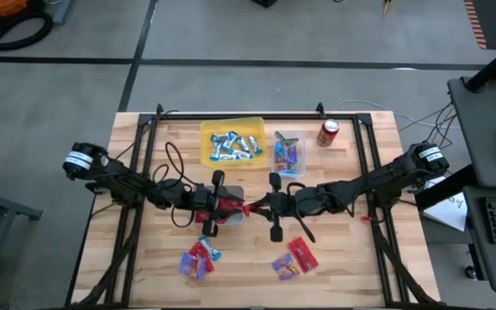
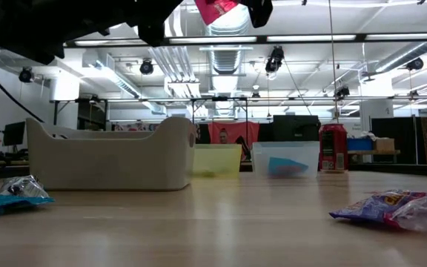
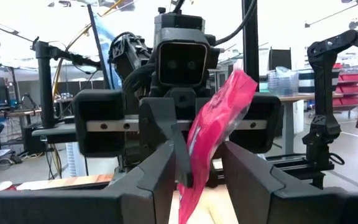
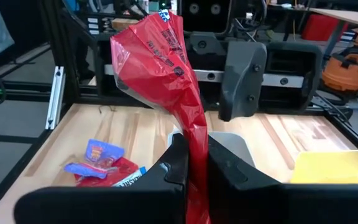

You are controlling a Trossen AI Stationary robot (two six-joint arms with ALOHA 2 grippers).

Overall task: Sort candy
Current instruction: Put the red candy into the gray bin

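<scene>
On the near part of the wooden surface [image 1: 334, 258] lie two small heaps of candy: one heap [image 1: 198, 258] to the left, another [image 1: 294, 258] to the right, red, blue and purple wrappers mixed. In the low view their printing is too blurred to read.

Above the middle of the surface the two arms meet. The right gripper [image 4: 191, 165] has its jaws clamped on the lower end of a red packet [image 4: 160, 68], which stands up crumpled between the arms. The left gripper [image 3: 194, 174] faces it with jaws apart on either side of the packet; whether they touch it cannot be told.

Under the left gripper sits a pale bin [image 2: 110, 159], its contents hidden.

Farther back, a yellow bin [image 1: 231, 142] holds blue-and-silver bars [image 1: 235, 146]; beside it a clear bin [image 1: 289, 155] holds blue and pink packets. A red can [image 1: 328, 132] stands just beyond.
</scene>
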